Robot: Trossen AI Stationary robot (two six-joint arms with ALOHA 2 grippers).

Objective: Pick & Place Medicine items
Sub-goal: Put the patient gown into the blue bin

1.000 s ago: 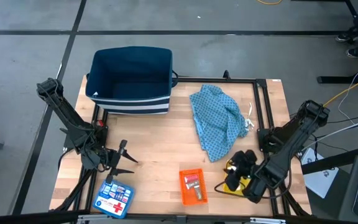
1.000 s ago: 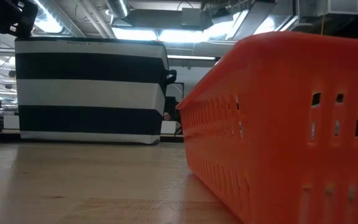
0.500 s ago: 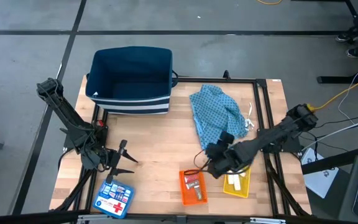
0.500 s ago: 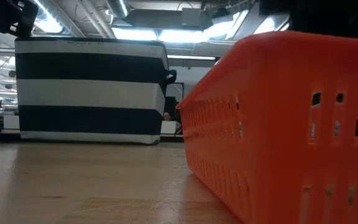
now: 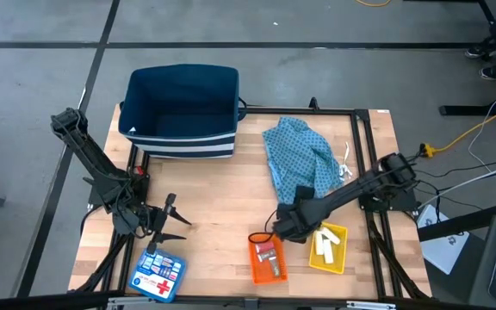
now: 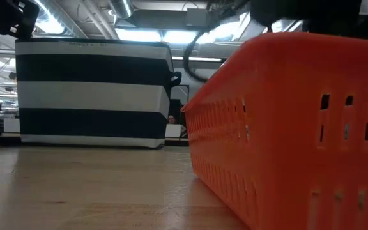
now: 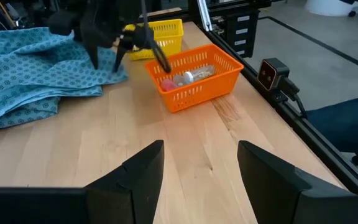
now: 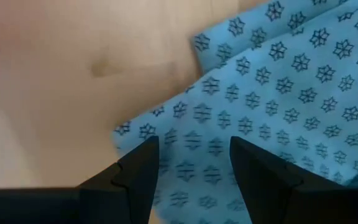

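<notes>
White sticks (image 5: 324, 245) lie in the yellow tray (image 5: 341, 258) near the table's near right edge. The orange tray (image 5: 256, 271) to its left holds a grey packet (image 7: 194, 74) and a red packet (image 7: 166, 83). My right gripper (image 5: 284, 227) hovers open over the near tip of the blue patterned cloth (image 5: 304, 164), just beyond the orange tray's far edge; its wrist view (image 8: 194, 180) looks down on the cloth (image 8: 278, 93) and bare wood. My left gripper (image 5: 172, 220) waits open at the near left, empty (image 7: 201, 180).
A navy striped bin (image 5: 182, 112) stands at the far left. A flat blue box with a red cross (image 5: 156, 275) lies at the near left corner. The right half of the low view is filled by the orange tray's wall (image 6: 286, 128). Bare wood lies between the left gripper and the trays.
My right gripper has swung from above the yellow tray toward the table's left and slightly toward the far edge, ending over the cloth's near tip by the orange tray. The yellow tray and its white sticks are now uncovered.
</notes>
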